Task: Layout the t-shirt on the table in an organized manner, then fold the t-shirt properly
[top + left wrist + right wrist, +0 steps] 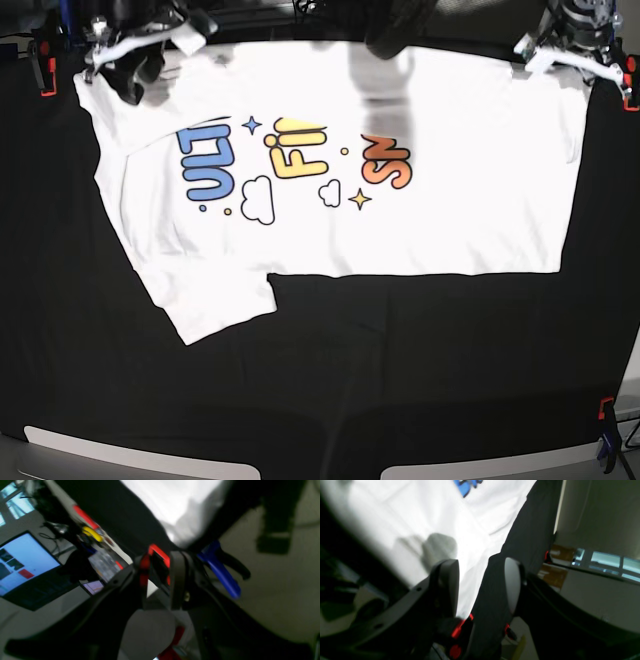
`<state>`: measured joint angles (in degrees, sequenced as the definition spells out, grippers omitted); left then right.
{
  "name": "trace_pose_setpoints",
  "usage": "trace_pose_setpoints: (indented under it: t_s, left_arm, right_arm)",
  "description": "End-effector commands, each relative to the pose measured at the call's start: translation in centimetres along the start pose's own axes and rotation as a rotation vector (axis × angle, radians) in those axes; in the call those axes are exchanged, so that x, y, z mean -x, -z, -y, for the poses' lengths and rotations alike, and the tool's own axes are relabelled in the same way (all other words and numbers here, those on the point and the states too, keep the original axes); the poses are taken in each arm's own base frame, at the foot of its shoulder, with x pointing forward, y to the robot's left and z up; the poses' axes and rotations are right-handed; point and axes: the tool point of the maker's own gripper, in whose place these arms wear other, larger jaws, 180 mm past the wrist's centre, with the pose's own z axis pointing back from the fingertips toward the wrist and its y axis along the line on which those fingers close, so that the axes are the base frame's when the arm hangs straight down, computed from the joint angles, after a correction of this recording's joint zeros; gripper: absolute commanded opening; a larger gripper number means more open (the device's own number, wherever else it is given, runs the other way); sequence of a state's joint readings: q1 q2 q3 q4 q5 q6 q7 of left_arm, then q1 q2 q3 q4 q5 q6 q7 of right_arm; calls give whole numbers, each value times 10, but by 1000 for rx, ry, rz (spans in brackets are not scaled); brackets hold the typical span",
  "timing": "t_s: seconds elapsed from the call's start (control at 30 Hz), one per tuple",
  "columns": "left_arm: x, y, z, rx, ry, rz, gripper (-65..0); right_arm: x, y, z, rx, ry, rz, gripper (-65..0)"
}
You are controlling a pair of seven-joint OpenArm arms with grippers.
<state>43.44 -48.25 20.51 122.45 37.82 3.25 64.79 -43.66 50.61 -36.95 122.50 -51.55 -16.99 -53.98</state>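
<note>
The white t-shirt lies flat on the black table, print up, with the coloured letters cut off along a plain white band at the far edge. One sleeve points toward the near side. My right gripper hovers at the shirt's far left corner. In the right wrist view the right gripper is open, straddling the shirt's edge. My left gripper is at the far right corner. In the blurred left wrist view the left gripper shows a narrow gap, with the shirt corner just beyond its tips.
Red clamps grip the table's far corners, and another sits at the near right. A blue clamp and a red clamp sit close to my left gripper. A lit screen stands off the table.
</note>
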Motion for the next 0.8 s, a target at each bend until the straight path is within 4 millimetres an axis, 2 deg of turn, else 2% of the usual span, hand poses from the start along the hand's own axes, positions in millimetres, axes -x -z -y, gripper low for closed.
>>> trace_pose_setpoints:
  t_s: [0.0, 0.13, 0.33, 0.53, 0.67, 0.77]
  left_arm:
    - [-5, -2, -20, -66, -27, 17, -514]
    - [-26, -4, -49, -115, -100, 77, -514]
    - [-58, 3, -94, -180, -207, 181, -514]
    - [-111, 0, -134, -153, -374, 417, -514]
    - [-137, -12, -177, -230, -427, 552, -514]
    - [-151, -18, -206, -275, -486, 608, -514]
  right_arm:
    - [-8, 3, 16, 54, 10, 38, -364]
    - [-15, 18, 46, 148, 28, 50, -364]
    - [-10, 47, 90, 207, 146, 36, -364]
    - [-11, 73, 153, 267, 400, 61, -364]
    - [-22, 82, 191, 291, 605, 147, -364]
    - [-25, 83, 207, 307, 712, 183, -364]
